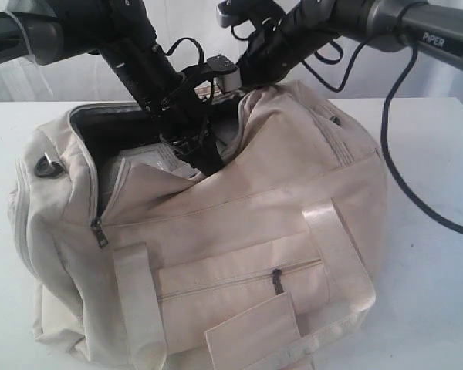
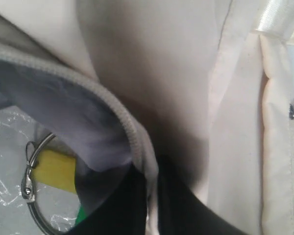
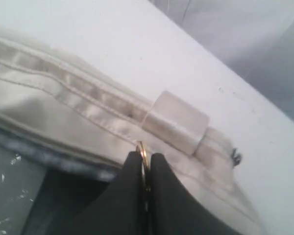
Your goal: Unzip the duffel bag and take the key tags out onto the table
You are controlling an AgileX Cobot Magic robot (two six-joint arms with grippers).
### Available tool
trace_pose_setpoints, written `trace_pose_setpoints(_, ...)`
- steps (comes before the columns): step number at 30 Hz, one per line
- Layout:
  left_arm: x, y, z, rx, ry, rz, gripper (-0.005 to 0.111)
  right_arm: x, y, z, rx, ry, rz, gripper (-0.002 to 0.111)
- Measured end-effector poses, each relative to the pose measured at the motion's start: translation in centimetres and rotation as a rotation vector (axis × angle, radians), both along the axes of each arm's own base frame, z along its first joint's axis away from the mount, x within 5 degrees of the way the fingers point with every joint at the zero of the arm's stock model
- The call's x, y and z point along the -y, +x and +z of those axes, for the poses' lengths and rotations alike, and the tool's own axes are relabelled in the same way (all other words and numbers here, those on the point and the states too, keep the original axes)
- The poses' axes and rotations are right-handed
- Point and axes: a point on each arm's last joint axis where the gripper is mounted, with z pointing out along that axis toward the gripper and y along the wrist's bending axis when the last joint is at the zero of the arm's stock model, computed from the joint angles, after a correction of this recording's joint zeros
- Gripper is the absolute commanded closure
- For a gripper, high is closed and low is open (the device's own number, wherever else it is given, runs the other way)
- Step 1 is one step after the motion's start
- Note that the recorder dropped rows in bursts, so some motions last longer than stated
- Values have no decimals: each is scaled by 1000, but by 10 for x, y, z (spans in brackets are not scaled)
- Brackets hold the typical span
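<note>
Cream fabric duffel bag (image 1: 239,231) sits on the white bench (image 1: 432,293). Its front zip pocket (image 1: 239,281) is zipped and the main zip is open.

Left hand (image 2: 151,172) is clamped on the bag's zip edge, holding the mouth open. Right hand (image 3: 146,159) is pinched shut at the bag's far rim.

To do this well: lift straight up, slowly, clear of the zip teeth, with left-hand tension on.

Inside the bag: grey lining, crinkled clear plastic (image 2: 10,196), and yellow and green plastic key tags (image 2: 56,169) on a binder ring. None on the bench yet.
</note>
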Motion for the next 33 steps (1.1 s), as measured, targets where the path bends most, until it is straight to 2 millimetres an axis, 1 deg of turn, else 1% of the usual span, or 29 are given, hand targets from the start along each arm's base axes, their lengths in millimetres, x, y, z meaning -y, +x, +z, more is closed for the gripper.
trace_pose_setpoints(2,0,-1,3,5,-13,-4,107,3,-3,10,25,-7,2,108)
trace_pose_setpoints(4,0,-2,5,9,-19,-7,107,5,-4,15,41,-24,5,108)
trace_pose_setpoints(11,0,-2,6,12,-20,-7,107,12,-7,19,11,-57,14,108)
trace_pose_setpoints(14,0,-1,5,13,-16,-5,107,16,-7,17,-13,-68,13,108)
trace_pose_setpoints(19,0,0,3,13,-3,-5,107,25,-5,20,-47,-46,-6,108)
trace_pose_setpoints(25,0,1,0,12,0,-1,107,24,-5,24,-51,7,-20,108)
trace_pose_setpoints(33,0,1,0,17,-1,1,107,23,-4,25,-40,30,-24,107)
